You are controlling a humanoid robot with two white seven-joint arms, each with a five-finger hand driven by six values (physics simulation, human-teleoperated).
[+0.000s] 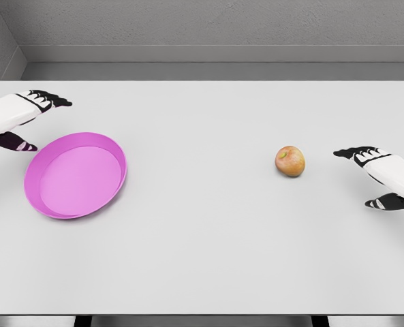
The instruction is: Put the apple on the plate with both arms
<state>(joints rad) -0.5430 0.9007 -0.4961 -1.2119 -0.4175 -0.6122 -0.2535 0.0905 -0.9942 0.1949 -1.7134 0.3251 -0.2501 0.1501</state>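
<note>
Fingers (355, 152) spread, clear of apple (290, 161)

table (208, 252): white | plate (75, 175): left | apple (290, 161): right

Two arms, both w/ smooth white shells on forearm and back of hand, rounded and glossy, no cables or screws showing. Left hand (26, 119): white casing ends approx at knuckles; fingers (52, 101) black w/ thin light bands at the joints, segmented look. Thumb dark too, purplish-black w/ pale stripes. Right hand (379, 178): same build, white shell, black banded fingers (351, 152), dark thumb below w/ a light ring near the tip. No logos or markings legible; finer detail too small to tell.
</note>
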